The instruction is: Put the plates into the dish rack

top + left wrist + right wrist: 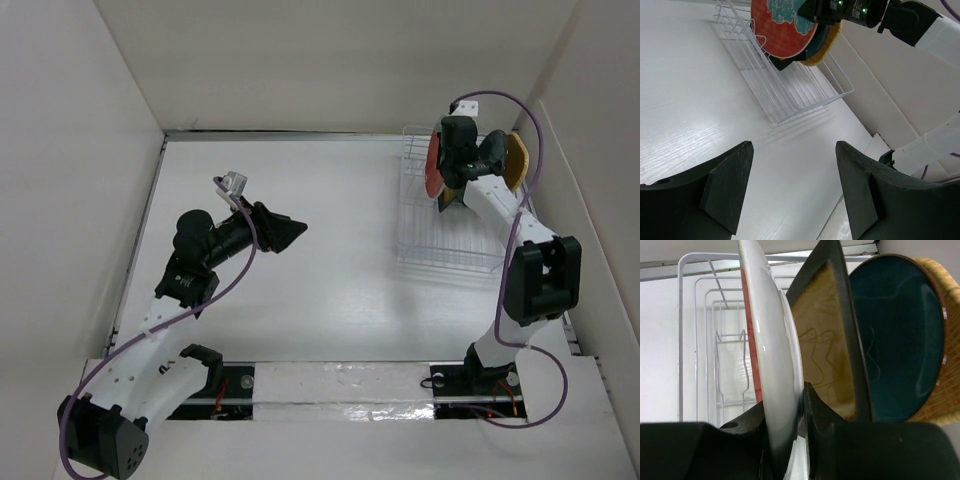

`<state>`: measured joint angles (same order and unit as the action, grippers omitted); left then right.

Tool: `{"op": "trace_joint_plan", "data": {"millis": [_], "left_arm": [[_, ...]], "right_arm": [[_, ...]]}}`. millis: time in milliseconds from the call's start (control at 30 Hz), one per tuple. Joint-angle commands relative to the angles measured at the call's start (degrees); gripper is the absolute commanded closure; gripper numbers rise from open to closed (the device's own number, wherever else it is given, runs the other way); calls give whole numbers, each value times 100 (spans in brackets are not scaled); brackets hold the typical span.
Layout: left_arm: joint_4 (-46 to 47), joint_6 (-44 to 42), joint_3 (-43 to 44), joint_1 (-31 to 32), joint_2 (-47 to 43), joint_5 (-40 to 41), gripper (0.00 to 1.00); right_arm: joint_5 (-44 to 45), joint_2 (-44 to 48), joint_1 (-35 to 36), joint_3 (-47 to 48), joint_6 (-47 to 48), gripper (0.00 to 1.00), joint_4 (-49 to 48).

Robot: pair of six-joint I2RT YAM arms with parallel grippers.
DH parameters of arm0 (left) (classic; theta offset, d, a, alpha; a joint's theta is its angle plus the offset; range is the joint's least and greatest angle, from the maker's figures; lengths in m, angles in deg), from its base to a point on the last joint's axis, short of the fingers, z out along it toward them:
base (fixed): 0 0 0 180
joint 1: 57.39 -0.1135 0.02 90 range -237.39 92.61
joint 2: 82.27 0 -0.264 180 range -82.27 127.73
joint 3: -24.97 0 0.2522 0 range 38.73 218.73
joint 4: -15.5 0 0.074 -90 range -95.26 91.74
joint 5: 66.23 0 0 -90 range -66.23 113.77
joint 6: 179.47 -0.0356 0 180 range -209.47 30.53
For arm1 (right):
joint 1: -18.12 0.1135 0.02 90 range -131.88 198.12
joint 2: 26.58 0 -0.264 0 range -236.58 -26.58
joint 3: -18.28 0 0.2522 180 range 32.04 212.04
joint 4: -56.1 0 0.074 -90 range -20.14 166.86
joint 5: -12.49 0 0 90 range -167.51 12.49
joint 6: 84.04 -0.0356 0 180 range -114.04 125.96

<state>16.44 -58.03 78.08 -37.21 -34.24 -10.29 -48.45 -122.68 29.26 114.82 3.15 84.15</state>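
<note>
On the left, the left fingers (727,192) stand apart with nothing between them, hanging over the bare white desk (330,290) and pointing toward the right side, well apart from everything else. Further right, the white wire dish rack (440,245) sits near the far right corner of the desk. Its near rows of slots hold nothing, and all the plates are gathered at its far end. The first of these is the red-rimmed plate (780,35), upright on its edge, its teal floral face turned toward the left arm and its white back toward the other plates. The right fingers (815,425) are clamped on its rim, one on each face. Its lower edge reaches down among the wires, though whether it is seated in a slot cannot be told. Just beside it, to the right in the right wrist view, the black-rimmed mustard square plate (822,355) stands upright. It leans close to the gripped plate – whether the two touch is not clear. Next comes the dark teal round plate (900,330), also on edge, and behind it at the far right the tan wicker plate (942,385) – only its rim shows past the teal one
</note>
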Motion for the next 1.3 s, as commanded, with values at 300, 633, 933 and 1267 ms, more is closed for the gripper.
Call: {"op": "trace_joint_plan", "data": {"millis": [300,633,933,1267], "left_arm": [[121,-182,195,29,5,119,36],[130,-165,187,29,75,119,36],[130,-182,178,29,66,119,34],[385,-129,90,-217,-83,-57,29]], "right_arm": [[188,-419,20,432,-150,100,-1367],[364,-41,73,-192,-448,72,-1718],[92,600,73,-341,-703,34,-1490],[-2504,2541,485,-1720,-1415,6,-2271]]}}
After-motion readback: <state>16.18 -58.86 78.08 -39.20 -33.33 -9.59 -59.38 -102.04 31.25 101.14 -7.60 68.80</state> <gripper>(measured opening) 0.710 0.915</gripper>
